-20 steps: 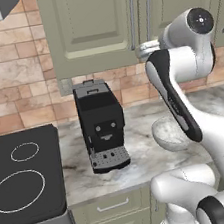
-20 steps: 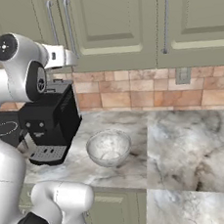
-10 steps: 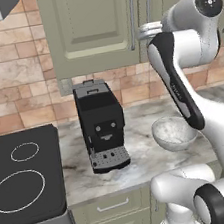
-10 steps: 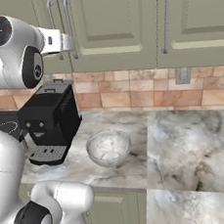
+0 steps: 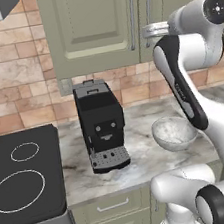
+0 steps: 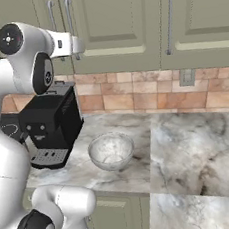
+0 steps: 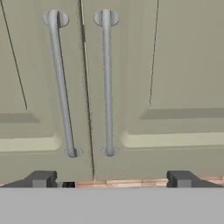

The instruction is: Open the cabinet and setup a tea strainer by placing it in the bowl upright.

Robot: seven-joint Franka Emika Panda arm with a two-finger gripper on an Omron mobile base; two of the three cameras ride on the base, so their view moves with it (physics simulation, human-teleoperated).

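The sage-green cabinet (image 5: 87, 26) (image 6: 121, 20) hangs above the counter with both doors shut. My gripper (image 5: 146, 30) (image 6: 80, 44) is raised in front of its lower edge, open and holding nothing. In the hand view the gripper (image 7: 111, 179) faces the two doors (image 7: 175, 65), with the left handle (image 7: 59, 83) and right handle (image 7: 107, 83) upright either side of the door seam, both above my fingertips (image 7: 41, 178). The marbled bowl (image 5: 173, 132) (image 6: 110, 151) sits empty on the counter below. The tea strainer is out of view.
A black coffee machine (image 5: 102, 125) (image 6: 52, 126) stands on the counter left of the bowl. A black cooktop (image 5: 22, 177) lies further left. Another cabinet door with its own handle (image 6: 170, 19) is to the right, above a wall outlet (image 6: 187, 77).
The arm has lifted the hand from just above the cabinet's bottom edge up to the lower ends of the handles. The jaws stayed open.
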